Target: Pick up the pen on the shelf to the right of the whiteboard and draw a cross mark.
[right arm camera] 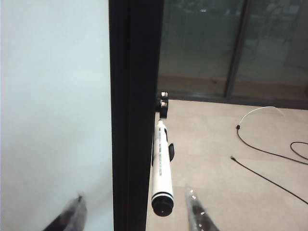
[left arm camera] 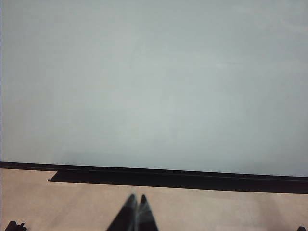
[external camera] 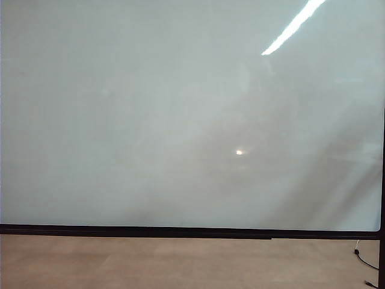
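Observation:
The whiteboard point(external camera: 180, 114) fills the exterior view, glossy white with a black frame; neither arm shows there and no cross mark is visible. In the right wrist view the pen point(right arm camera: 162, 166), white with a black end cap and a dark clip, sits in a small holder against the board's black side frame point(right arm camera: 134, 115). My right gripper point(right arm camera: 135, 204) is open, its two fingertips wide apart on either side of the frame and the pen's black end, touching neither. In the left wrist view my left gripper point(left arm camera: 136, 198) is shut with nothing in it, pointing at the board's bottom edge.
Tan floor lies below the board point(external camera: 180, 262). Black and white cables point(right arm camera: 269, 144) trail over the floor right of the board; a cable end also shows in the exterior view point(external camera: 364, 259). Dark glass doors point(right arm camera: 231, 43) stand behind.

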Controlling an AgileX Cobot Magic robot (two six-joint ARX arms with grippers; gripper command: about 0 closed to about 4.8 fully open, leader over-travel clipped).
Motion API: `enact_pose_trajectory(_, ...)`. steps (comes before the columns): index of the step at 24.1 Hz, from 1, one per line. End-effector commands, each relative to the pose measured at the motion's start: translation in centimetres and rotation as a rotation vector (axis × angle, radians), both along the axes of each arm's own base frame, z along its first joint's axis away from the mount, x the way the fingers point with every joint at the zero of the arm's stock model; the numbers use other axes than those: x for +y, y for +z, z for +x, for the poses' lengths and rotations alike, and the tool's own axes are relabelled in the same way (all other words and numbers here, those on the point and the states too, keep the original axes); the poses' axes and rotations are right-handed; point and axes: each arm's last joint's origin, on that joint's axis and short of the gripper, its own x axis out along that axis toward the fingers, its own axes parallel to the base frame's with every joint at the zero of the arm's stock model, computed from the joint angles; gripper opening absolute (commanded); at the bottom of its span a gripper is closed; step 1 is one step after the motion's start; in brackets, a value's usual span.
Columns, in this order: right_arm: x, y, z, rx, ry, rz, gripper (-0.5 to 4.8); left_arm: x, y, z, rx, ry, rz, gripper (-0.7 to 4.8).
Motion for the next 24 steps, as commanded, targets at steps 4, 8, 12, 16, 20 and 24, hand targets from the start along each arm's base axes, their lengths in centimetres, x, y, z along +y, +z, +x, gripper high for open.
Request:
enact_pose_trajectory(4,-0.7,-0.9,1.8,-0.020,0.009,0.006,2.67,0.0,0.2,0.0,-0.015,-0.001,0.004,-0.04)
enact_pose_trajectory(8,-1.1,-1.3,2.9,-0.007,0.018,0.023,2.67,0.0,0.2,0.0,-0.015,-0.001,0.004,-0.04)
enact_pose_trajectory(12,-1.6,-1.7,4.3,-0.028,0.036,0.036,2.66,0.0,0.2,0.0,-0.015,-0.001,0.004,-0.04)
enact_pose_trajectory(16,-1.9,-2.2,5.0,-0.040,0.036,0.068,2.66,0.0,0.2,0.0,-0.015,-0.001,0.004,-0.04)
enact_pose_trajectory(20,-2.1,-2.8,5.9,-0.031,0.057,0.083,2.66,0.0,0.2,0.0,-0.015,-0.001,0.004,-0.05)
enact_pose_trajectory(24,-2.2,-2.7,6.2,-0.035,0.064,0.094,2.66,0.0,0.2,0.0,-0.015,-0.001,0.004,-0.04)
